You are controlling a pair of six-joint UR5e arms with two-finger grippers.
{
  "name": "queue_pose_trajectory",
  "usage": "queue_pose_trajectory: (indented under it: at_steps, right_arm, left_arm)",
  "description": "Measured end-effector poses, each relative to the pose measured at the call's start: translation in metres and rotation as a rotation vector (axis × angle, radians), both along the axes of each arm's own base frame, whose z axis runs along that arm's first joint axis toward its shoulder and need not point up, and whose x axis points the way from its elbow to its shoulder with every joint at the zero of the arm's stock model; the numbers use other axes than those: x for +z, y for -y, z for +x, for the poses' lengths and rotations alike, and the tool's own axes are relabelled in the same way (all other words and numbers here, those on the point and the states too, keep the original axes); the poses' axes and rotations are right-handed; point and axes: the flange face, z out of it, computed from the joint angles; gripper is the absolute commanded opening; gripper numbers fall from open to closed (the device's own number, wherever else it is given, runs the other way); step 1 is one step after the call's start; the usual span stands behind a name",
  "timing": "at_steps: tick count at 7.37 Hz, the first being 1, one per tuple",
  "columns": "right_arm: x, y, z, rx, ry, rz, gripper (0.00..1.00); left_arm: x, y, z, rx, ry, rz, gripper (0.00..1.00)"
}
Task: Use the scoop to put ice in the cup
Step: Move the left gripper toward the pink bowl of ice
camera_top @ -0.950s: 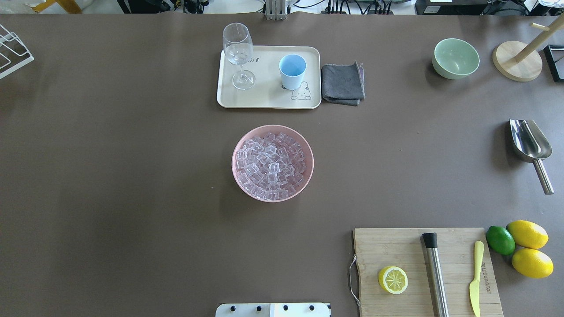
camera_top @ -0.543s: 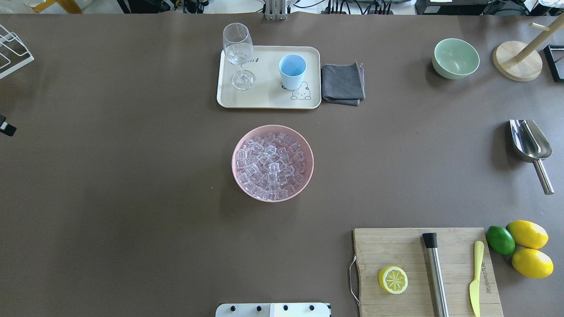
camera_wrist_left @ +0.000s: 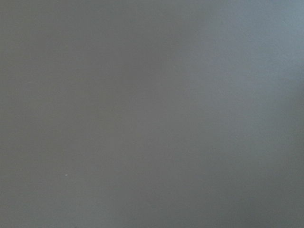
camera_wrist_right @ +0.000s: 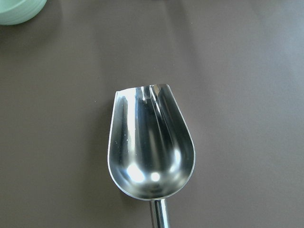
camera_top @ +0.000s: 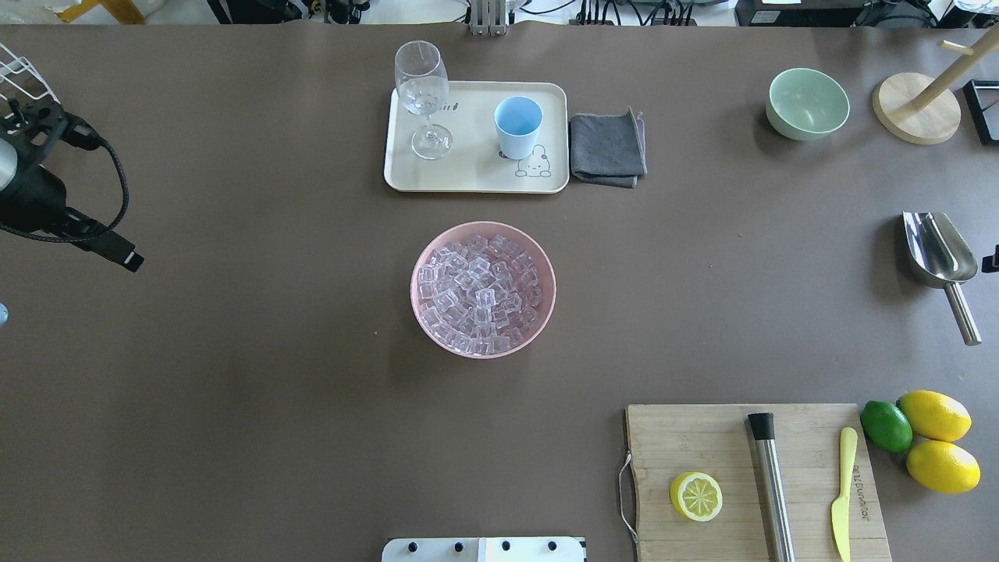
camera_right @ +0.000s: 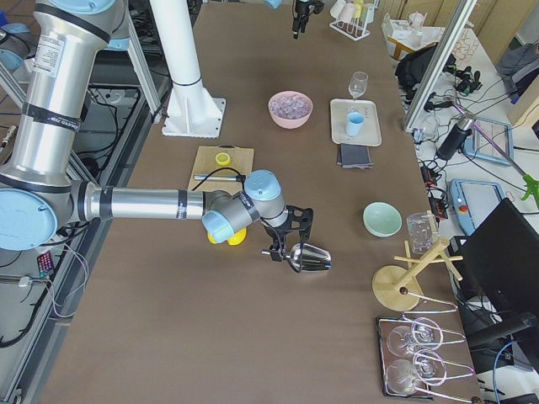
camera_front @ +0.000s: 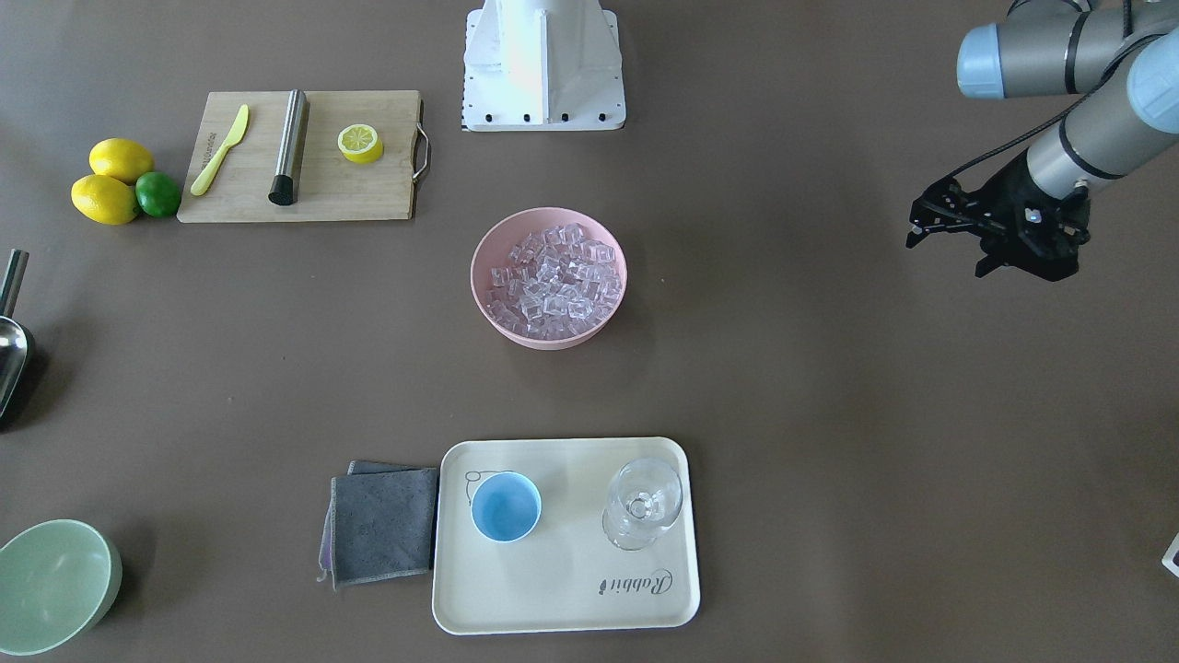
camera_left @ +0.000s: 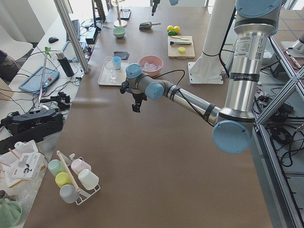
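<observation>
The ice (camera_top: 480,293) fills a pink bowl (camera_top: 414,289) at the table's middle. Beyond it, the light-blue cup (camera_top: 518,125) stands upright on a cream tray (camera_top: 468,176). The silver scoop (camera_top: 939,254) lies flat at the far right, handle toward the robot, and its trough fills the right wrist view (camera_wrist_right: 151,152). My right gripper (camera_right: 284,252) hangs just over the scoop's handle; it is open. My left gripper (camera_front: 947,258) hovers open and empty over bare table at the far left, well away from the bowl.
A stemmed glass (camera_top: 421,86) shares the tray, with a grey cloth (camera_top: 607,148) beside it. A green bowl (camera_top: 807,103) and a wooden stand (camera_top: 915,105) sit at the back right. A cutting board (camera_top: 702,437) with a lemon half, steel cylinder and knife lies front right, fruit next to it.
My left arm has come into the overhead view from the left edge. A sliver of the right gripper now shows at the right edge by the scoop. No object has moved.
</observation>
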Motion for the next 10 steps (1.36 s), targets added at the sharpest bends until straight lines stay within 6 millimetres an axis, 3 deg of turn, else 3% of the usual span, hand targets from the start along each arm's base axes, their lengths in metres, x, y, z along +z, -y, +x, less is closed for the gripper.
queue_pose_trajectory:
  at_steps: [2, 4, 6, 7, 8, 10]
  right_arm:
    - [0.011, -0.008, -0.031, 0.007, -0.017, 0.026, 0.99]
    - [0.034, -0.026, -0.043, 0.021, -0.012, 0.083, 0.99]
    - [0.043, -0.037, -0.064, 0.056, -0.006, 0.116, 0.98]
    - [0.045, -0.042, -0.069, 0.059, -0.004, 0.122, 0.93]
    - [0.046, -0.046, -0.071, 0.054, -0.005, 0.124, 0.84]
    - [0.054, -0.055, -0.071, 0.034, -0.019, 0.118, 0.75]
  left_arm:
    - [-0.014, -0.012, 0.029, 0.043, 0.006, 0.056, 0.99]
    - [-0.036, -0.028, 0.062, 0.095, -0.011, 0.126, 0.99]
    - [-0.030, -0.035, 0.101, 0.129, -0.054, 0.285, 0.99]
    - [-0.021, -0.033, 0.112, 0.135, -0.101, 0.358, 0.99]
    - [-0.026, -0.034, 0.125, 0.147, -0.141, 0.409, 0.99]
    - [-0.049, -0.047, 0.162, 0.209, -0.203, 0.554, 0.99]
